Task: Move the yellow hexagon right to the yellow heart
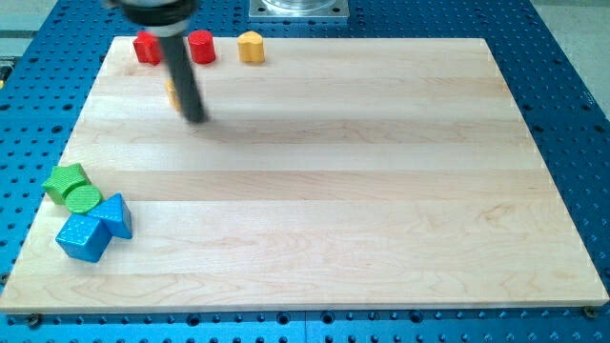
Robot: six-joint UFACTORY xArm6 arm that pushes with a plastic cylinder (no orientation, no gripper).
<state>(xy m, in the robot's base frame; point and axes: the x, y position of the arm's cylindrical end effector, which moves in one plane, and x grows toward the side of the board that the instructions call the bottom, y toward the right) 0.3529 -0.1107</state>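
A yellow heart (250,46) sits at the board's top edge, left of centre. A second yellow block (172,92) shows only as a sliver at the rod's left side; its shape cannot be made out. My rod comes down from the view's top left, and my tip (196,120) rests on the board just below and right of that sliver. The tip is well below and left of the yellow heart and apart from it.
Two red blocks (147,48) (201,47) stand at the top edge, left of the heart. At the left edge lie two green blocks (65,181) (83,198) and two blue blocks (115,215) (83,237), clustered together. The wooden board (362,191) lies on a blue perforated table.
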